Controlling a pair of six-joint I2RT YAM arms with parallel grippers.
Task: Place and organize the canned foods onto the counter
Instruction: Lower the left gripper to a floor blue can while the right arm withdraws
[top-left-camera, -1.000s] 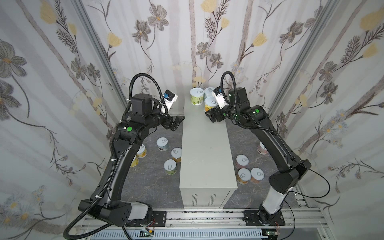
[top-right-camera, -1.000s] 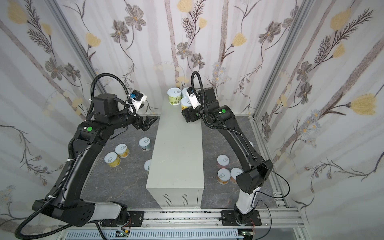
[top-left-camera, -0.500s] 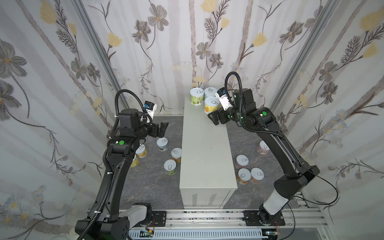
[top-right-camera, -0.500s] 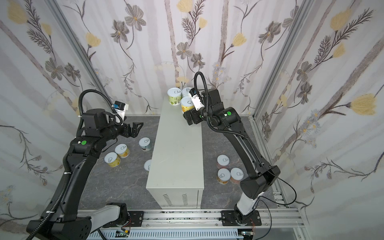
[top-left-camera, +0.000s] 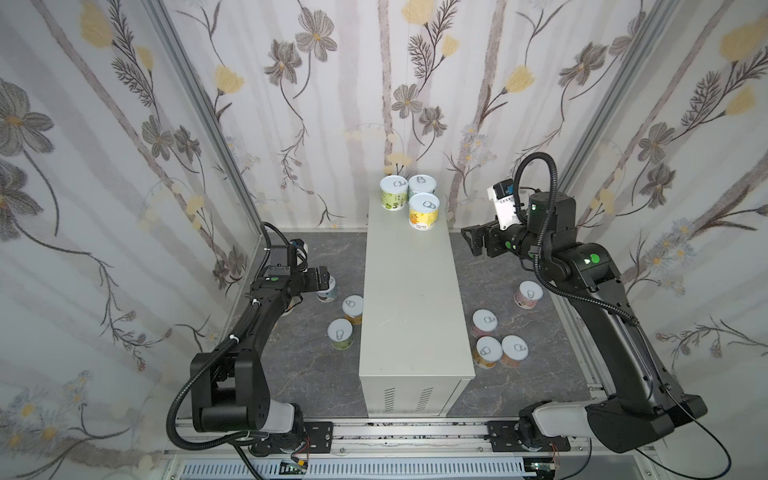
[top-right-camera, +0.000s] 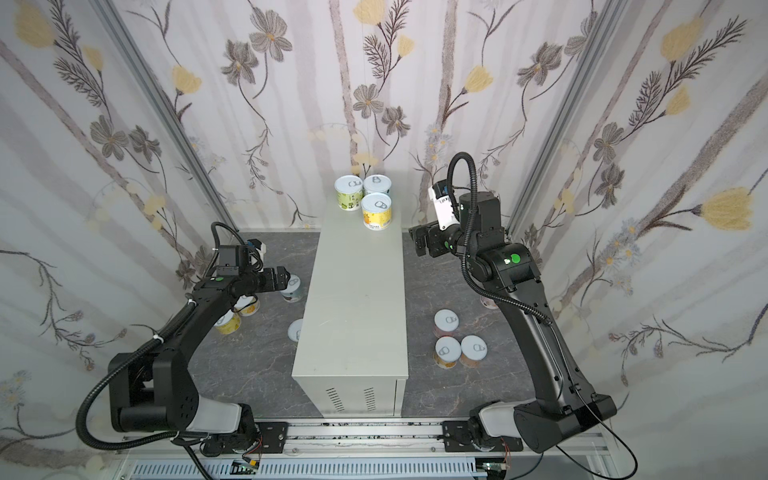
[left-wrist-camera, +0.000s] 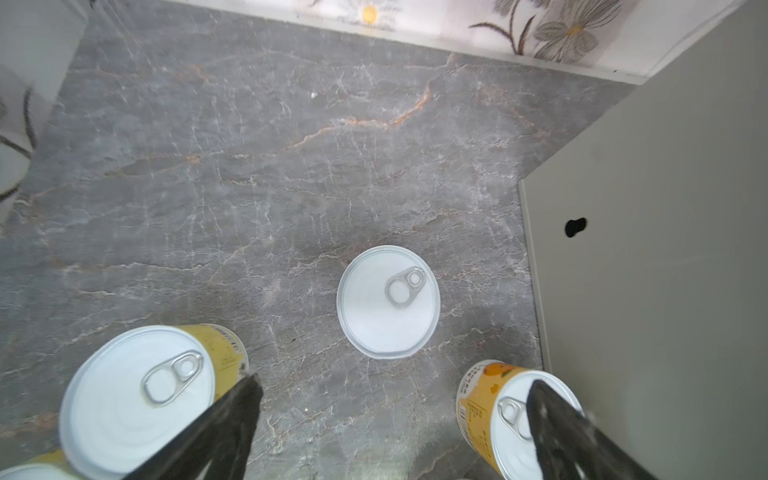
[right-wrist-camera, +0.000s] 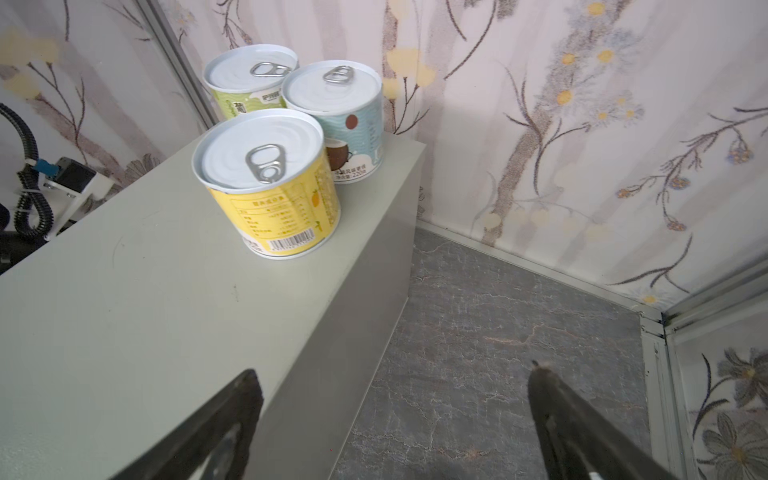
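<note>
Yellow can (top-left-camera: 423, 214) upright on counter (top-left-camera: 411, 299), long axis vertical; left gripper (left-wrist-camera: 395, 379), right gripper (right-wrist-camera: 392, 368) jaws apart.

Beige counter (right-wrist-camera: 145, 291); yellow can (right-wrist-camera: 274, 203), green can (right-wrist-camera: 232, 102), pale-blue can (right-wrist-camera: 359, 124); grey marbled floor (right-wrist-camera: 498, 332).

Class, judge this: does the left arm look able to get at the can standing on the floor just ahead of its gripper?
Probably yes. The left gripper is open, and the can stands upright on bare floor ahead of it, apart from the yellow can, the orange can and the counter.
</note>
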